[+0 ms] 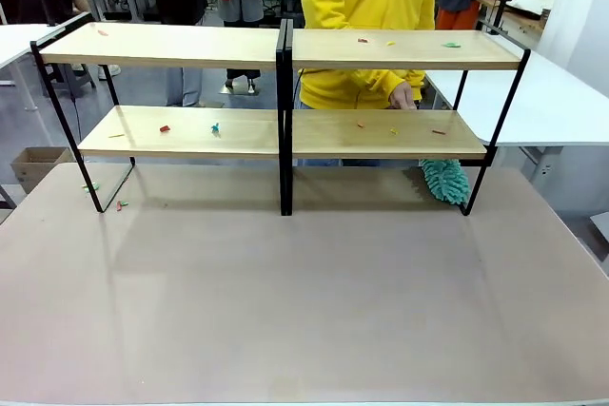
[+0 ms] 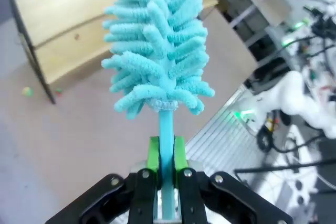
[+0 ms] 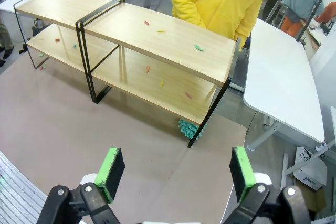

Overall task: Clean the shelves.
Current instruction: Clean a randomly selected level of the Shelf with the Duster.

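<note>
The shelves stand across the far half of the table, two tiers of light wooden boards on a black frame, also seen in the right wrist view. Small coloured scraps lie on all the boards. My left gripper is shut on the thin handle of a teal fluffy duster, whose head points toward a shelf end. My right gripper hangs open and holds nothing, well above the table in front of the shelves' right end. A second teal duster lies under the lower right board.
A person in a yellow top stands behind the shelves with one hand at the lower right board. A few scraps lie on the table by the left leg. A white table adjoins at the right.
</note>
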`<move>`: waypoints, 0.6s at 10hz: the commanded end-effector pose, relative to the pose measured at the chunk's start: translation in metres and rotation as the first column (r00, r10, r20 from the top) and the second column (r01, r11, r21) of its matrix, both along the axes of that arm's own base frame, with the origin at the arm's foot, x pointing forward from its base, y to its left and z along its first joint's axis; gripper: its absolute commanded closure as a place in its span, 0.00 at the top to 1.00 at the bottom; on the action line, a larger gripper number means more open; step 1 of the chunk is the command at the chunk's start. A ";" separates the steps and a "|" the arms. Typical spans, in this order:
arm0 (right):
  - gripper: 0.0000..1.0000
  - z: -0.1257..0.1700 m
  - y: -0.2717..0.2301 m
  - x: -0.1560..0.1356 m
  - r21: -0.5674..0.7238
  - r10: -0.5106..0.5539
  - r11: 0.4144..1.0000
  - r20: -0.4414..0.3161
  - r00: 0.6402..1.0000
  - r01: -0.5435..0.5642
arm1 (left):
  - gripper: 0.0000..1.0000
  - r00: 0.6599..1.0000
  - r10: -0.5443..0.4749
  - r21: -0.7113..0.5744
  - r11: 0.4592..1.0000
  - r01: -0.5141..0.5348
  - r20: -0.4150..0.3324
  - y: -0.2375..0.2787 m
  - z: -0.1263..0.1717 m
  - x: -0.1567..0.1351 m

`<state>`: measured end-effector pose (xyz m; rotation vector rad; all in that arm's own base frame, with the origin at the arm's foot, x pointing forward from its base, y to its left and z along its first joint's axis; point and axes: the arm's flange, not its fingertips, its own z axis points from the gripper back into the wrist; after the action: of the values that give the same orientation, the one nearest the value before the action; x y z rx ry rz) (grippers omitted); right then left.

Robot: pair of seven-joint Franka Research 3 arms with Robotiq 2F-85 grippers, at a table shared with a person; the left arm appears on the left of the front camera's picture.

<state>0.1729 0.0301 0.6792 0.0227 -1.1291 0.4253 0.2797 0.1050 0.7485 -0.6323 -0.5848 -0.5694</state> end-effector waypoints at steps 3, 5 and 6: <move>1.00 0.001 -0.001 0.000 0.006 0.006 1.000 0.000 1.000 -0.006 | 0.12 0.996 -0.081 -0.119 0.989 0.084 0.033 0.027 0.004 0.020; 1.00 0.001 -0.001 0.000 0.006 0.006 1.000 0.000 1.000 -0.006 | 0.12 0.997 -0.073 -0.111 0.991 0.074 0.013 0.023 0.006 0.023; 1.00 0.001 -0.001 0.000 0.006 0.006 1.000 0.000 1.000 -0.006 | 0.12 0.999 -0.041 -0.104 0.994 0.039 -0.016 0.019 0.005 0.027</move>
<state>0.1729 0.0302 0.6792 0.0224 -1.1290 0.4253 0.3090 0.1280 0.7468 -0.7512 -0.5945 -0.5917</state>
